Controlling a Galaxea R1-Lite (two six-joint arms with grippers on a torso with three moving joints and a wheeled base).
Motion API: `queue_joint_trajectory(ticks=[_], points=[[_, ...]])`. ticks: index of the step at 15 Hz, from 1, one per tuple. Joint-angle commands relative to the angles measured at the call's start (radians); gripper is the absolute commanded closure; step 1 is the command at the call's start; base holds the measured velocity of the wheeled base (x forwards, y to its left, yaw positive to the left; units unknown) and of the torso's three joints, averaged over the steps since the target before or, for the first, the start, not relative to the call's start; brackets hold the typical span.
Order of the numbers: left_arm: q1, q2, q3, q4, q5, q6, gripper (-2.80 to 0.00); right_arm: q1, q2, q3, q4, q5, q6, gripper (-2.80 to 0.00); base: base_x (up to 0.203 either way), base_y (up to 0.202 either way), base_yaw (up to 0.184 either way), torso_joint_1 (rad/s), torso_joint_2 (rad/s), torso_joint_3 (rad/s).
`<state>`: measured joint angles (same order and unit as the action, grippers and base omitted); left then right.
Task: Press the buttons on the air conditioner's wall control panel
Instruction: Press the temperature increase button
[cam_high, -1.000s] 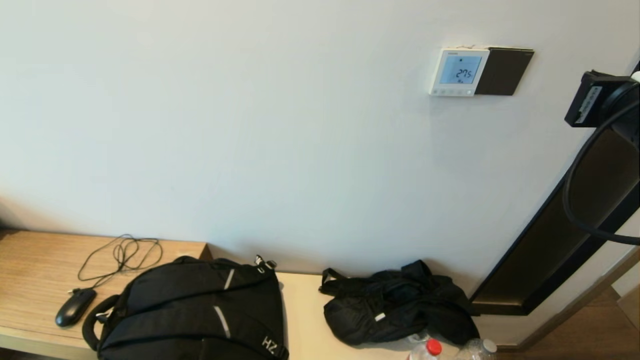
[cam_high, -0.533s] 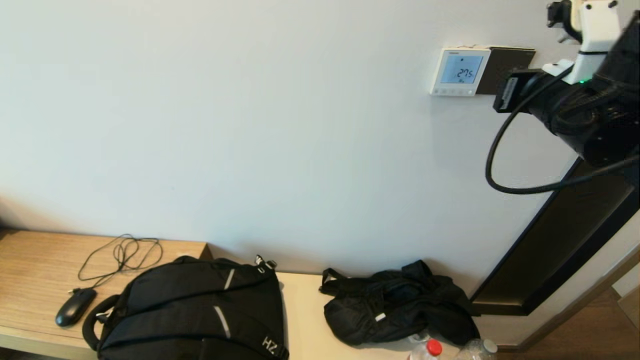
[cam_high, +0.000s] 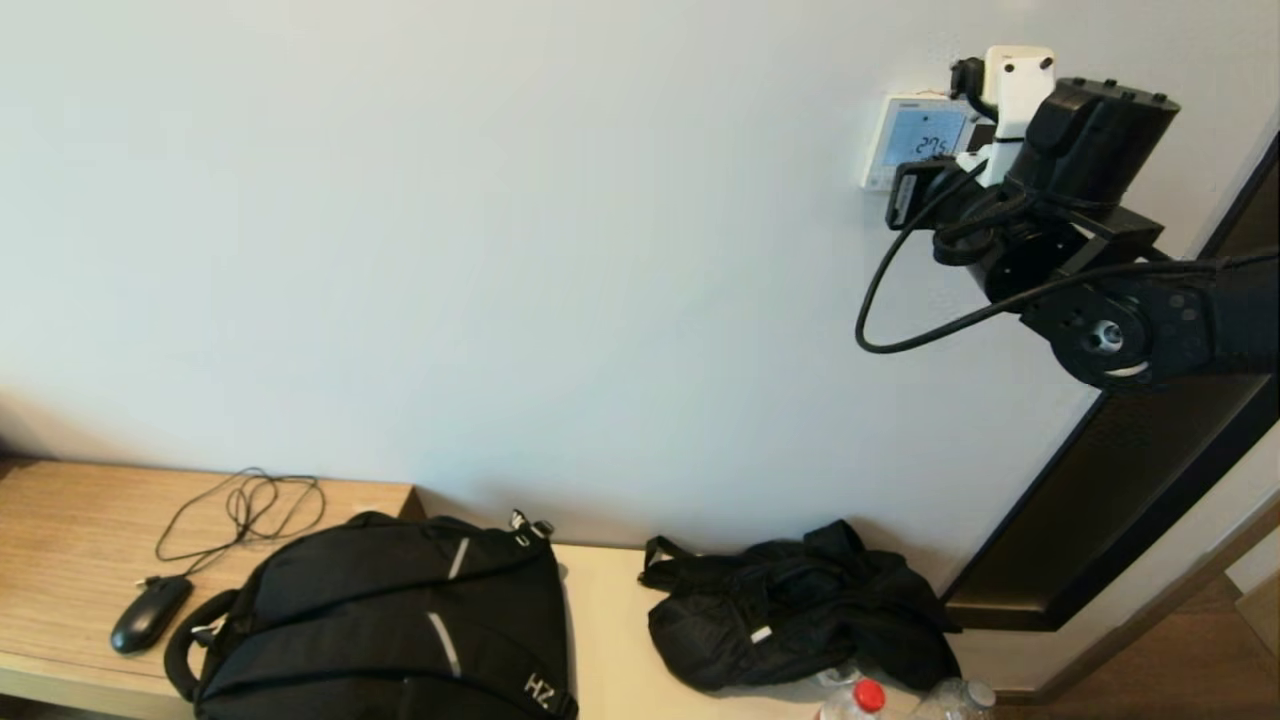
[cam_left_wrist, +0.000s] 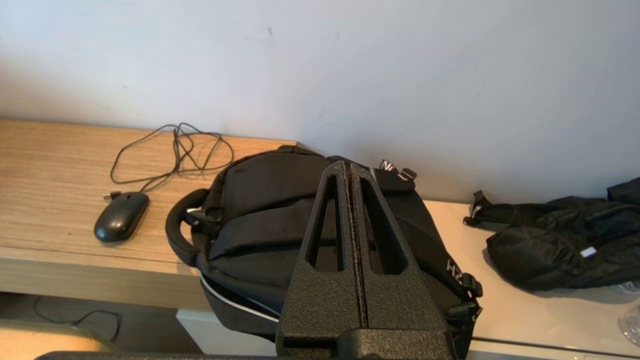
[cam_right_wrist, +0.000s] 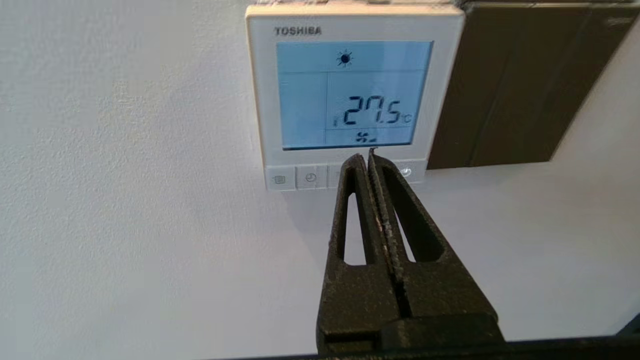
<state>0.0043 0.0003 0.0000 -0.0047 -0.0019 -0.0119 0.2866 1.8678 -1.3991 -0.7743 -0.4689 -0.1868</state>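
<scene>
Both fingers of my right gripper (cam_right_wrist: 368, 156) are pressed together, tips at the buttons (cam_right_wrist: 310, 177) along the lower edge of the air conditioner's wall control panel (cam_right_wrist: 354, 95), while my left gripper (cam_left_wrist: 349, 167), likewise closed, hangs over the backpack (cam_left_wrist: 260, 220) on the bench (cam_left_wrist: 55, 175).

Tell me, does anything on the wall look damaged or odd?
Slightly. The wall along the panel's top edge looks chipped and rough. The right gripper, shut, points at its buttons.

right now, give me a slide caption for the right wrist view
Right gripper, fingers shut, points at the button row below a Toshiba wall control panel reading 27.5 °C.
</scene>
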Motion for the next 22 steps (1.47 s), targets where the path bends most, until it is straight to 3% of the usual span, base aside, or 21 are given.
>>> queue_joint_trajectory(ticks=[1, 22], points=[[0.0, 0.0, 0.0, -0.001, 0.0, 0.0, 0.0, 0.0, 0.075, -0.045, -0.005, -0.003, -0.002, 0.0, 0.0, 0.0, 0.0, 0.0, 0.0, 0.0], [0.0, 0.0, 0.0, 0.0, 0.0, 0.0, 0.0, 0.0, 0.126, -0.107, -0.011, -0.005, -0.005, 0.0, 0.0, 0.0, 0.0, 0.0, 0.0, 0.0]])
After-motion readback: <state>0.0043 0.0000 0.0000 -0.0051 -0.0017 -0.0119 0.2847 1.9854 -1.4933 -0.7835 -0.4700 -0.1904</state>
